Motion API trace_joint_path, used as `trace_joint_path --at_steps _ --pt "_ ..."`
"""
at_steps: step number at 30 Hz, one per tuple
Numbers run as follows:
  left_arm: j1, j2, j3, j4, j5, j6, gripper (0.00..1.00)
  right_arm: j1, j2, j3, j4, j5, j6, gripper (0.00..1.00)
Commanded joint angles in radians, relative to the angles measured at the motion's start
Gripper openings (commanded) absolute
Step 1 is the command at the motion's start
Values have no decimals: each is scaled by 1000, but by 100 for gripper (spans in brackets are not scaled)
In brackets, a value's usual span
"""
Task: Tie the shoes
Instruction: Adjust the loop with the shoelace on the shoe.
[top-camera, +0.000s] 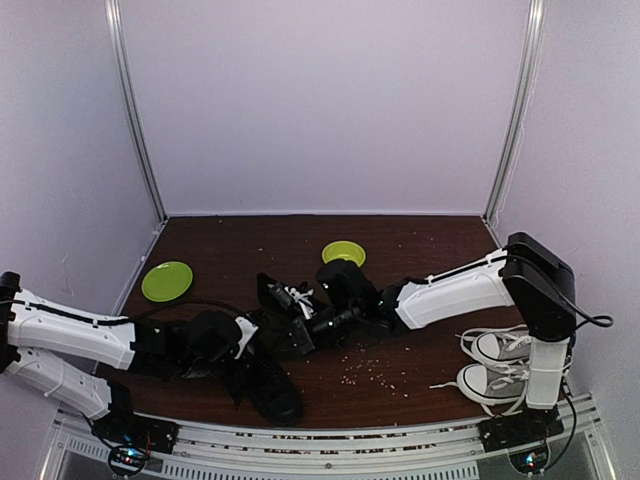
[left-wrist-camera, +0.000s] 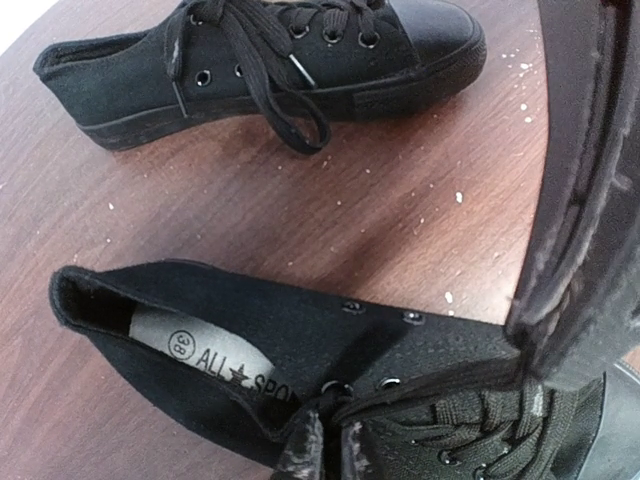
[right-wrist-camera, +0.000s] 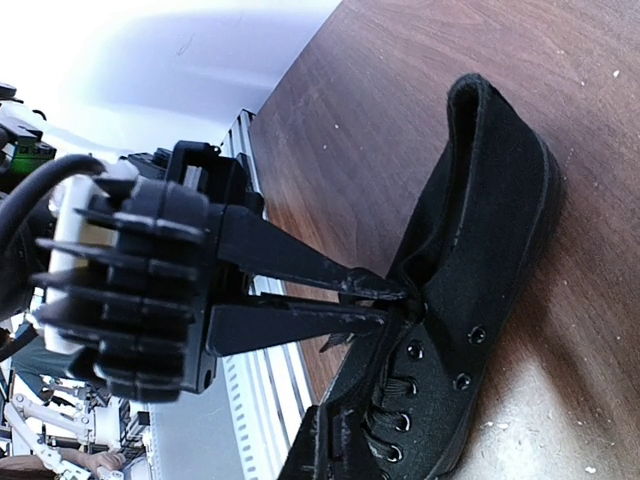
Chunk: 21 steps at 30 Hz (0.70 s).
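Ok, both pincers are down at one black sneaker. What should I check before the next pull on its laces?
1. Grip of left pincer on the black lace, at the top eyelets of the black canvas sneaker under it: ok, shut on it.
2. Lace in right pincer: cannot tell; it is shut, its catch hidden.
3. That sneaker upright on the brown wooden table: ok.
4. The second black canvas sneaker tied: ok, a loop of its bow hangs over its side.
5. The grey-and-white sneakers apart from the work: ok.
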Motion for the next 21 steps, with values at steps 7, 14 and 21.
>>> trace_joint_path --at_steps 7,14,21 --pt "35 38 -30 -48 17 -10 2 3 -60 -58 -33 0 -20 0" --pt "59 79 -31 -39 54 -21 1 3 -72 -98 -40 6 -24 0" --pt "87 91 -41 -37 74 -37 0 4 -66 -150 -26 16 -14 0"
